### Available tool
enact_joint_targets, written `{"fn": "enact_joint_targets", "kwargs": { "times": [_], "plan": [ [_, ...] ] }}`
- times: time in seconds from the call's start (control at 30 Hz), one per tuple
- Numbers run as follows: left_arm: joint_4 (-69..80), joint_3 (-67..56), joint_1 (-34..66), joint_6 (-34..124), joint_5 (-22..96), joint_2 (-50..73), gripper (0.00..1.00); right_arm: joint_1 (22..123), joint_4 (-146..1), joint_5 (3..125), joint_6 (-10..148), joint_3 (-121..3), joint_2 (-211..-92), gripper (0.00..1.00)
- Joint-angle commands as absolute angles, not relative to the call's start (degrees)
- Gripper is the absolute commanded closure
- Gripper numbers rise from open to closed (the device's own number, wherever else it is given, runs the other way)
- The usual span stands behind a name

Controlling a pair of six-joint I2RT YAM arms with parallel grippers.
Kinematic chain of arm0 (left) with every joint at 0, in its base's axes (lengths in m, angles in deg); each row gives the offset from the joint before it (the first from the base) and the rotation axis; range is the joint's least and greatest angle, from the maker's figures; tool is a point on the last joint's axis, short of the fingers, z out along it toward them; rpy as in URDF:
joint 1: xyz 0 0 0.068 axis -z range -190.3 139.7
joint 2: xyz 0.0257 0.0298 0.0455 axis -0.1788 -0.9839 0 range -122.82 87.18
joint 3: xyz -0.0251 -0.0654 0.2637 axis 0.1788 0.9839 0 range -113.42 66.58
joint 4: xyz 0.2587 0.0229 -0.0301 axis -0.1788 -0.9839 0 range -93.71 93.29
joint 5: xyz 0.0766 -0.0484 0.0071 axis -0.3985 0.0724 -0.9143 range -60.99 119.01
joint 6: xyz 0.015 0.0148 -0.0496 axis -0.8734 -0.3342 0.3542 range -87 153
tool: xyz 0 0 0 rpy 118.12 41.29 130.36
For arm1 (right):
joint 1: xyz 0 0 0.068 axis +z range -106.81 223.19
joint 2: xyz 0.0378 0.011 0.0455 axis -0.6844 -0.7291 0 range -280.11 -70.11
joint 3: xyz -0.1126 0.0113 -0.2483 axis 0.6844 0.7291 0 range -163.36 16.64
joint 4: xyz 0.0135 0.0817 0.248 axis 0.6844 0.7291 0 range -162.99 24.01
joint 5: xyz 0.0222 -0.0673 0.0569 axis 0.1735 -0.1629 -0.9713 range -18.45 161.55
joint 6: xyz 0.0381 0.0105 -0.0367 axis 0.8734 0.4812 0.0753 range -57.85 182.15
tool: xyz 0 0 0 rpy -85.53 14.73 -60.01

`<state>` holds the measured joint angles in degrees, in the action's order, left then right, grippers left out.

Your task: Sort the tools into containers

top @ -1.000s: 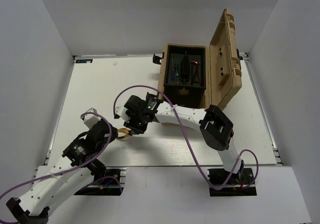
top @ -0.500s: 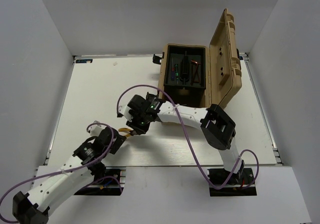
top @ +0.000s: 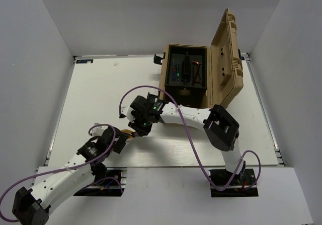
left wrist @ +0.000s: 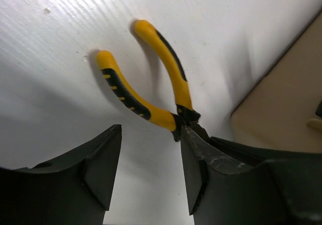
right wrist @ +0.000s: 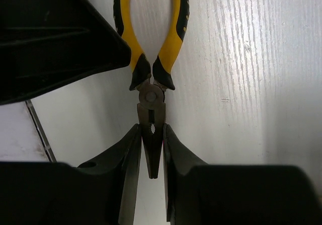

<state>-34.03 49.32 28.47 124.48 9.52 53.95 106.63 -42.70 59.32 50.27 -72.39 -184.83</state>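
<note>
Right pincer [right wrist: 150, 134] clamped narrow on metal nose of pliers [right wrist: 151, 96], yellow handles pointing toward left pincer [left wrist: 151, 134]. Left pincer stood part-open, empty, near handles. Pliers at counter [top: 100, 94] front, outside open toolbox [top: 224, 59].

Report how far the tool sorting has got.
Done: several small tools lie inside the open toolbox. In hand: the right gripper is shut on the nose of the yellow-handled pliers; the left gripper is open close by. Left: carry the pliers to the toolbox.
</note>
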Motion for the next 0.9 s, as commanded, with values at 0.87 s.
{"fn": "enact_joint_targets", "kwargs": {
  "times": [0.87],
  "plan": [
    [-25.7,56.6,28.5,136.2,4.7,51.5,0.62,106.6,-42.9,54.8,52.0,-70.8,-178.5,1.00]
  ]
}}
